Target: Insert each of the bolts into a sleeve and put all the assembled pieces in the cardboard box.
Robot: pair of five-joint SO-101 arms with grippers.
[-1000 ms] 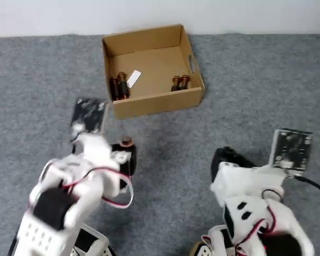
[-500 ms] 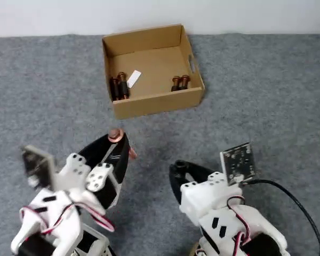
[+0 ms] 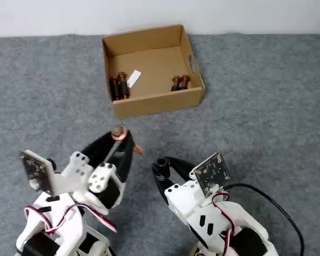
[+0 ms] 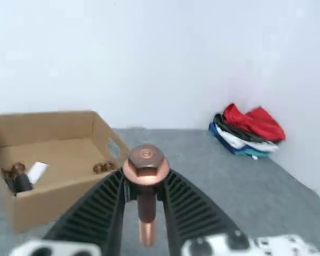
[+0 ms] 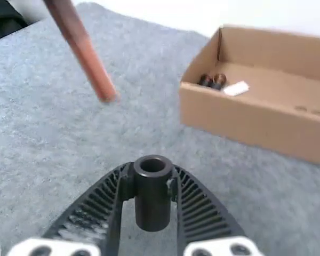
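I see a grey carpet (image 3: pixel 277 106) covering the whole work surface, evenly lit and free of hard shadows. Behind it stands a plain white wall (image 3: pixel 160 13), meeting the carpet in a straight line. On the left wrist feed, a heap of what I take to be folded cloth (image 4: pixel 248 130) lies on the carpet against the wall, red on top, with white and blue beneath.

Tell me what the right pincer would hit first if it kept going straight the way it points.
Probably the bolt held in the left pincer: the right pincer, gripping a sleeve, aims toward its lower end. Depth is unclear, so it might pass beside it.
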